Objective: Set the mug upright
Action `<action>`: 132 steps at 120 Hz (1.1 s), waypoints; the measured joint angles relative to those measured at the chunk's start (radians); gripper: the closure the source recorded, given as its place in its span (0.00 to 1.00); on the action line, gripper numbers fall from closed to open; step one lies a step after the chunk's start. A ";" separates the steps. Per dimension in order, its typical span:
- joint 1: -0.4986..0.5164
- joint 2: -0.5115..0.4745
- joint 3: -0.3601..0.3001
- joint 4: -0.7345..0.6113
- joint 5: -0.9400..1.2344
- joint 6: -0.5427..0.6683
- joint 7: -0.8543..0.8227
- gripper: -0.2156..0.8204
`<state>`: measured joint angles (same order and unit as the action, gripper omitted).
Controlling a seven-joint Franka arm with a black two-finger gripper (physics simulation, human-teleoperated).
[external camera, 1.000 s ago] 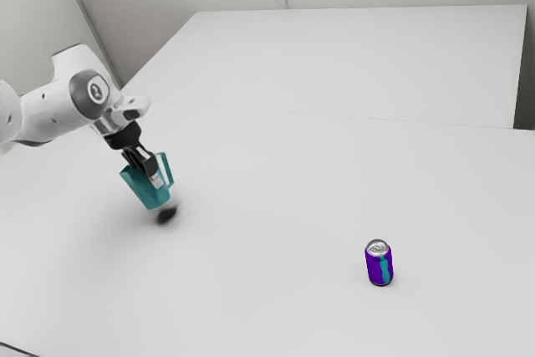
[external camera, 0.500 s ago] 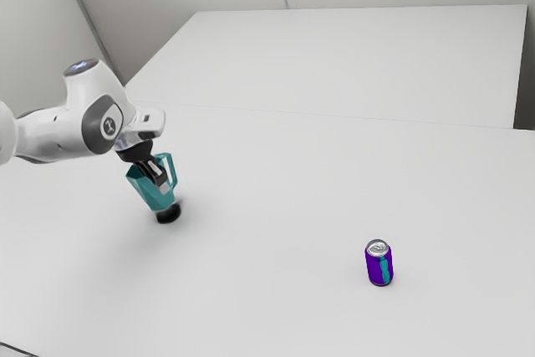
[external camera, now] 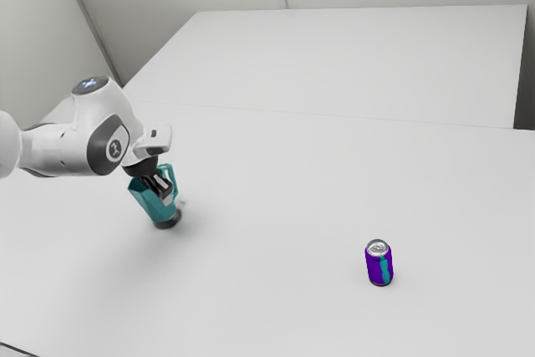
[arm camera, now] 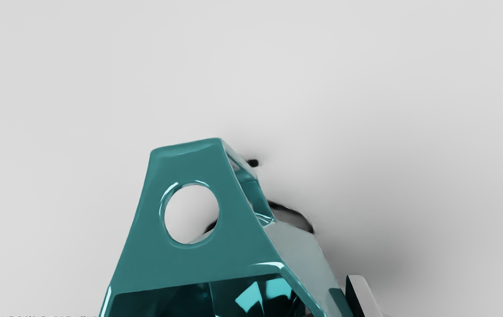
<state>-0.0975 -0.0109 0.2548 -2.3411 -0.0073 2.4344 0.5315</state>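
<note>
Gripping tilted teal mug (external camera: 152, 204) w/ gripper (external camera: 164, 193) clamped on its wall; purple can's (external camera: 374, 267) markings illegible.

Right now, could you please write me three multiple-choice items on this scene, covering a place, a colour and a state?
1. In the exterior view, where is the can relative to the mug?
A) Inside it
B) To its left
C) To its right

2. What colour is the mug?
A) Teal
B) Orange
C) White

3. How is the mug posed?
A) Upside down
B) Leaning, mouth upward
C) Flat on its side

1: C, the can stands well to the exterior view's right.
2: A, both views show teal walls.
3: B, its rim slants in the exterior view.
</note>
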 joint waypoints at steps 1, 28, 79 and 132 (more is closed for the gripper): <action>0.001 0.001 0.000 0.000 0.002 0.001 -0.002 0.96; 0.010 0.040 0.008 0.001 0.024 0.021 -0.046 0.96; 0.010 0.013 0.004 0.014 0.072 0.019 -0.068 0.37; -0.130 -0.061 0.087 0.265 0.101 -0.189 -0.117 0.23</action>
<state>-0.2273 -0.0721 0.3416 -2.0757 0.0940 2.2456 0.4146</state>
